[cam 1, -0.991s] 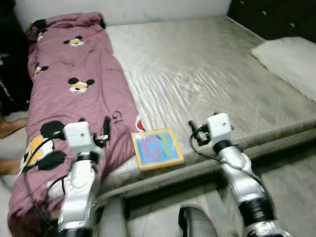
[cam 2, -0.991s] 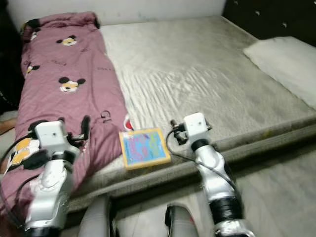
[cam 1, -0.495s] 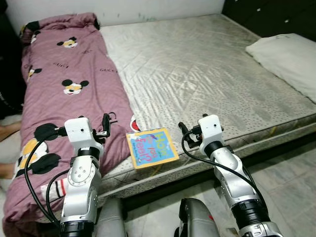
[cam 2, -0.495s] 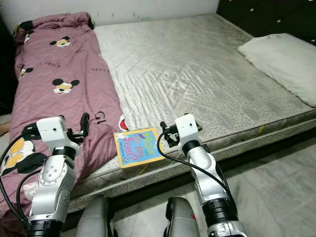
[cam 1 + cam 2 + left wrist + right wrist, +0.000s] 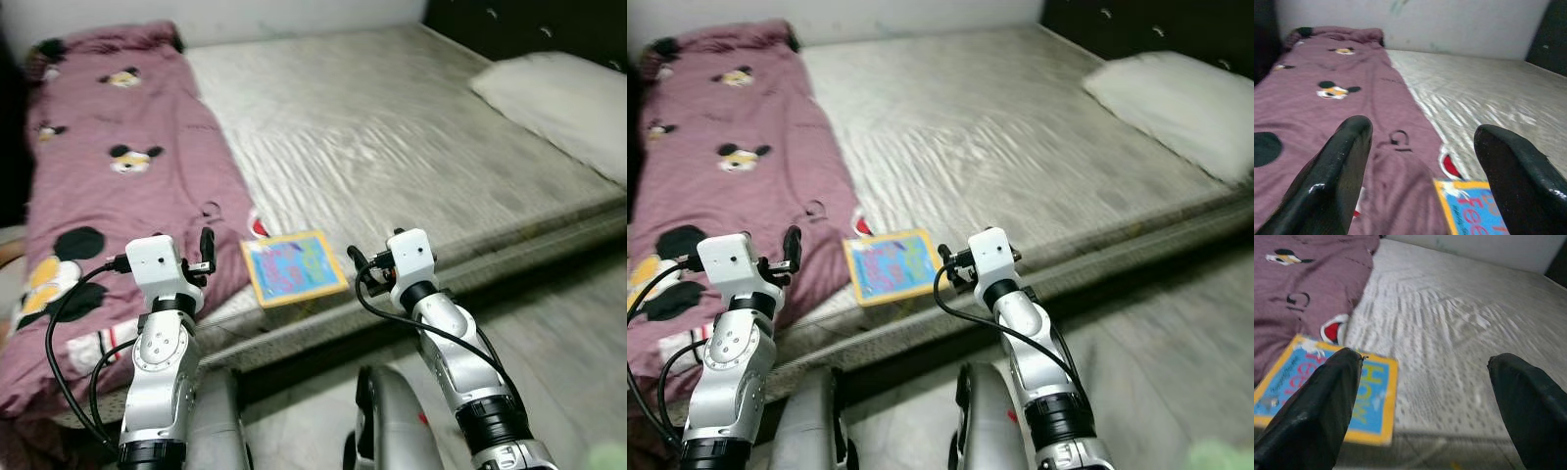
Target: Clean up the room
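Right, book [image 5: 293, 267] lies flat at the bed's [image 5: 411, 137] near edge, one corner poking just over it, right beside the purple Mickey blanket [image 5: 108, 186] that covers the bed's left side. Both pincers are open and empty, hovering at that near edge: left pincer [image 5: 1420, 171] over the blanket's hem, right pincer [image 5: 1425, 401] over bare mattress. Book sits between them, so either arm could reach; the right looks slightly nearer, with the book just to its left. Long axis appears to run roughly along the near edge, slightly skewed. Pillow [image 5: 554, 93] is at the far right corner, well apart. Head views are blurred.
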Motion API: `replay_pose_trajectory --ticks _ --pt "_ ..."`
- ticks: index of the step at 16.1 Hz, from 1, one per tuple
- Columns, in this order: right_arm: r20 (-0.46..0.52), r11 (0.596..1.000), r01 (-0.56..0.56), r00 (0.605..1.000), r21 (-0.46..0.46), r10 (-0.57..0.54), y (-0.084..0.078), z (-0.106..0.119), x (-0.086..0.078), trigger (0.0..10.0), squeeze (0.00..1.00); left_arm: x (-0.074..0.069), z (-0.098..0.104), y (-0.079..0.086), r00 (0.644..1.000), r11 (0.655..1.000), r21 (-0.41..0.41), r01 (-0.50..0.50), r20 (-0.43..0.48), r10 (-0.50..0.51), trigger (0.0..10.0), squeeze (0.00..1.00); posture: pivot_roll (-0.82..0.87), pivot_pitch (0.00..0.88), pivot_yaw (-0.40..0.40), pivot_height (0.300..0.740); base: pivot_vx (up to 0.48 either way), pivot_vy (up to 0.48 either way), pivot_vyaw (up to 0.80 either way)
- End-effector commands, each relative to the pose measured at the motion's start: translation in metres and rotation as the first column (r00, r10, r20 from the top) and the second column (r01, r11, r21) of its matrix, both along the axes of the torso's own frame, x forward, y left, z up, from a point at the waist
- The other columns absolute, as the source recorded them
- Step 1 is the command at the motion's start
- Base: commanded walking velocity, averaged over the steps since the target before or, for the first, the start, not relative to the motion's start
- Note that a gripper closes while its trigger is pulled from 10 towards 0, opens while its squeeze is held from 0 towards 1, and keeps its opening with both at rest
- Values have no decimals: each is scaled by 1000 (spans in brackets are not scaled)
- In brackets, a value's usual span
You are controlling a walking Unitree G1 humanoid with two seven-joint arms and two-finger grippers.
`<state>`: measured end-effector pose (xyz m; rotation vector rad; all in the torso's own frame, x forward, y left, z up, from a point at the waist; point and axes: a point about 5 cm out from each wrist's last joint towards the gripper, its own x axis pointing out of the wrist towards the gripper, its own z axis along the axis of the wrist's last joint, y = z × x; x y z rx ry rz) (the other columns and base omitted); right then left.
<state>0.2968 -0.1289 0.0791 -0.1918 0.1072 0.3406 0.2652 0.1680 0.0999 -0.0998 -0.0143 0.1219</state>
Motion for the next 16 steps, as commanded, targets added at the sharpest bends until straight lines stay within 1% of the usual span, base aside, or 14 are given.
replay_pose_trajectory --ticks 1,2,4,6,11,13,16 --pt "-2 1000 -2 1000 3 2 0 2 2 10000 0 1 3 -1 1000 1000 17 10 16 -10 10000 0 -35 22 -15 575 0 0 0" --pt "16 999 -20 1000 -48 21 1 2 2 10000 0 0 3 -1 1000 1000 15 11 19 -12 10000 0 -35 21 -15 575 240 0 0" --pt "22 998 -41 999 -54 43 4 3 1 10000 0 0 3 -2 1000 1000 14 12 21 -13 10000 0 -34 21 -16 575 264 0 800" --pt "15 999 -35 999 -42 36 3 2 1 10000 0 0 4 -2 1000 1000 13 12 22 -12 10000 0 -35 21 -16 575 268 0 800" --pt "7 999 -33 999 -39 34 2 2 2 10000 0 1 3 -2 1000 1000 6 12 19 -12 10000 0 -37 26 -19 575 272 0 0" --pt "6 999 -33 999 -39 33 2 2 2 10000 0 1 0 -2 1000 1000 6 9 -10 -9 10000 0 -37 27 -19 575 0 0 0" --pt "5 999 -34 999 -40 34 2 2 3 10000 0 2 -1 -3 1000 1000 -1 14 -9 -14 10000 0 -40 29 -20 575 0 0 0"
